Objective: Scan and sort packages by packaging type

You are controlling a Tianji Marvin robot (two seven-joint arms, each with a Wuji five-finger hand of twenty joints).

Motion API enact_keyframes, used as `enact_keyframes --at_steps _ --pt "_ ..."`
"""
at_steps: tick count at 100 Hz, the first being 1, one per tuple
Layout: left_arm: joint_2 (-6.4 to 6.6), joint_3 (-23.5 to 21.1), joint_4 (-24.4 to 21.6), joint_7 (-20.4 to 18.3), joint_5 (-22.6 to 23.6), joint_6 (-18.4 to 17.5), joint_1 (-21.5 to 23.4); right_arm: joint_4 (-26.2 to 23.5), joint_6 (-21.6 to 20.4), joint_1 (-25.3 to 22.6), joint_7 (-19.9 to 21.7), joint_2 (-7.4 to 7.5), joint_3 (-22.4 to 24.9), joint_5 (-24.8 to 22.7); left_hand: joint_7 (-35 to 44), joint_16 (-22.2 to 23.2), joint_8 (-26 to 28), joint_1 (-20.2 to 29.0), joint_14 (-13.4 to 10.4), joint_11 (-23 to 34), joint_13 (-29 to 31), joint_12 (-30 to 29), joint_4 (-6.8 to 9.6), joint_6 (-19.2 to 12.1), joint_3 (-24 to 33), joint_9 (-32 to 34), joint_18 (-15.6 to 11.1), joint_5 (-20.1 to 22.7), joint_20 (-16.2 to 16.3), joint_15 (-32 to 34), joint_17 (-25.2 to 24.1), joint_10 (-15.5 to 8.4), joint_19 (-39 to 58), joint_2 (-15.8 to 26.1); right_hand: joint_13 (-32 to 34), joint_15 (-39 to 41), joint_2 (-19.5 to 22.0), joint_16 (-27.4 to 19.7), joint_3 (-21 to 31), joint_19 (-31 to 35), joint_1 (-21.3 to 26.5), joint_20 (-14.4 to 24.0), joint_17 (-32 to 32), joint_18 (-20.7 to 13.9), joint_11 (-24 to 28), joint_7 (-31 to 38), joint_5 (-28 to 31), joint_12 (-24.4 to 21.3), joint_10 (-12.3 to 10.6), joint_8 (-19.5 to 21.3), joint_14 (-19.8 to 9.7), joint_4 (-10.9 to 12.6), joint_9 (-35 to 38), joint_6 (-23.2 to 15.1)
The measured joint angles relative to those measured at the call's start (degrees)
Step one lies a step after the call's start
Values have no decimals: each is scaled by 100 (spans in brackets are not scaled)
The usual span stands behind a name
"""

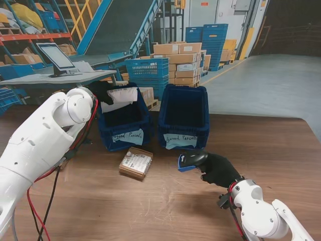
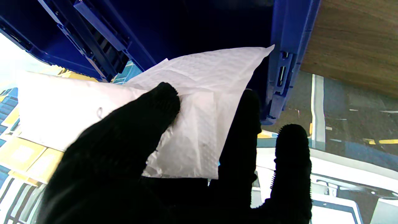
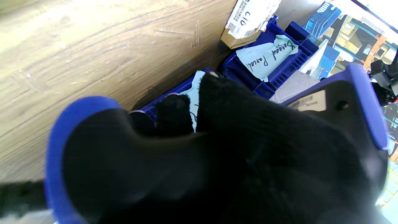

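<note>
Currently the left robot hand (image 1: pixel 102 91) pinches a white padded mailer (image 1: pixel 119 99) directly over the far-left "Bagged Parcels" bin (image 1: pixel 123 123), ready for release. Right robot hand (image 1: pixel 218 169) grips the scanner (image 1: pixel 189 161), held above the bench (image 1: pixel 281 150).

White padded mailer (image 1: pixel 119 98), navy bins (image 1: pixel 184 118) — pale-blue labels (image 1: pixel 180 139), brown box (image 1: pixel 136 162), black-and-blue scanner (image 1: pixel 192 161)

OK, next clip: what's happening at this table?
The left hand holds a white padded mailer over the blue bin labelled for bagged parcels. The right hand grips a blue handheld scanner. A small cardboard box lies on the table, unsorted, nearer to me than the bins.
</note>
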Motion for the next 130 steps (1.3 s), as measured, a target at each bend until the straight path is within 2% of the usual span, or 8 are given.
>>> enact_keyframes --at_steps 22,31,40,47,62,98,119,130 --pt "-13 -19 -7 -88 -12 33 -24 -34 0 -24 17 3 16 -14 -295 99 -404 -111 0 -266 -29 -90 -1 0 -62 -27 -2 0 0 0 -74 -1 -5 1 0 0 0 0 1 0 0 0 0 0 0 0 0 1 0 0 0 0 0 0" --pt "-6 -33 -36 -162 -22 49 -20 -39 1 -24 16 4 16 -14 -716 107 -564 -190 0 -109 -87 -547 1 22 -113 -258 -3 0 59 -2 -101 38 -7 3 0 0 0 0 1 0 0 0 0 0 0 0 0 1 0 0 0 0 0 0" --pt "6 -31 -53 -259 -42 53 -24 -46 1 -24 15 4 15 -14 -1157 107 -573 -599 0 207 -155 -969 -1 82 -93 -594 -5 0 66 -17 -152 96 -13 5 0 0 0 0 1 0 1 0 0 0 0 0 0 2 0 0 0 0 0 0" --pt "24 -12 -62 -353 -40 53 -40 -51 1 -24 9 4 11 -14 -1492 107 -573 -993 0 402 -216 -1496 -130 137 149 -802 -6 0 130 -40 -159 105 -15 8 0 0 0 1 1 0 1 0 0 0 0 0 0 3 0 0 0 0 0 0" --pt "45 32 -64 -417 -50 57 -89 -80 7 -39 1 4 11 -20 -1911 107 -573 -1602 0 495 -360 -1877 -138 237 436 -963 -6 0 136 -140 -225 131 -80 73 0 0 0 1 1 0 1 0 0 0 0 0 0 10 0 0 0 0 0 0" --pt "120 325 -75 -859 63 293 -363 -179 43 -105 -9 3 52 -33 -2479 90 -574 -2030 0 507 -650 -1871 -145 341 448 -1247 -6 0 346 -219 -372 154 -83 298 0 0 0 2 2 0 1 0 0 0 0 0 0 13 0 0 0 0 0 0" --pt "129 503 -105 -865 202 652 -472 -206 41 -150 10 3 87 -33 -2748 244 -633 -2621 0 641 -803 -1552 -241 345 -236 -1252 -6 11 481 -219 -498 158 -83 641 0 0 0 2 2 0 1 0 0 0 0 0 0 13 0 0 0 0 0 0" --pt "136 630 -104 -916 264 785 -565 -214 43 -164 10 3 94 -32 -2894 251 -635 -2631 0 656 -962 -1492 -241 347 -582 -1312 -6 10 497 -220 -579 160 -156 864 0 0 0 2 2 0 1 0 0 0 0 0 0 13 0 0 0 0 0 0"
